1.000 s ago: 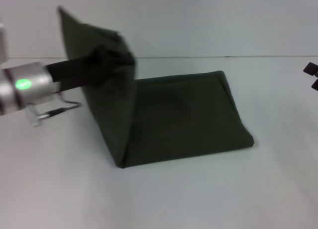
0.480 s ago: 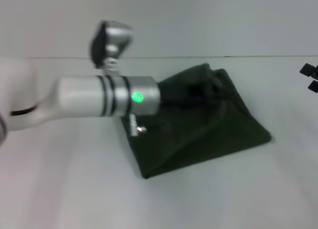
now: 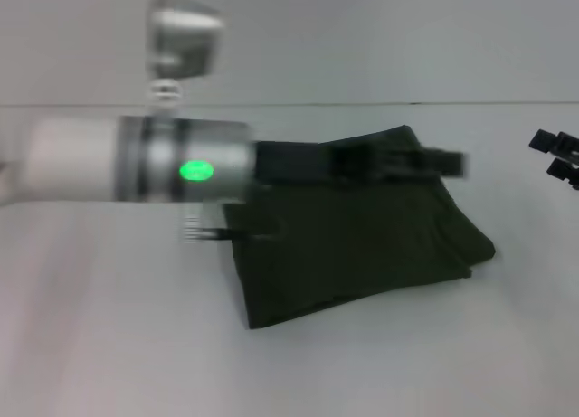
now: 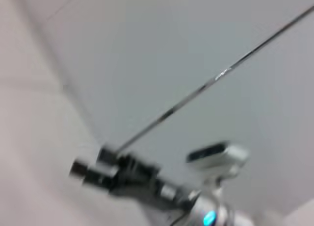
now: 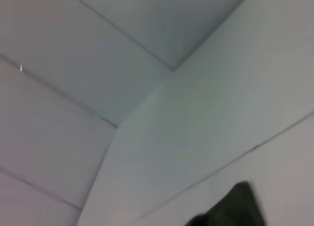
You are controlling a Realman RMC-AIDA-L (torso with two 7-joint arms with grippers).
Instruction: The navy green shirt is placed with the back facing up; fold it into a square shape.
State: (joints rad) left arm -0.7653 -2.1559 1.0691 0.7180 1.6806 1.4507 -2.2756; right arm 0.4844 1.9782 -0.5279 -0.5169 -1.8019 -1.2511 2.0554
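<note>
The navy green shirt (image 3: 362,254) lies folded into a rough rectangle on the white bench (image 3: 109,345), right of centre. Soft, light and limp, it looks likely to sag and slide on itself, so a pinch at a corner or folded edge would serve best. The left gripper (image 3: 448,164) reaches across the shirt's far edge from the left; it is not pinching cloth, but whether it is spread cannot be told. The right gripper (image 3: 556,155) hangs at the far right, well apart.

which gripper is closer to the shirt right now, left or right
Left. The left gripper reaches across over the far edge of the folded shirt. The right gripper sits off to the shirt's right, near the edge of the head view, clear of the cloth.
</note>
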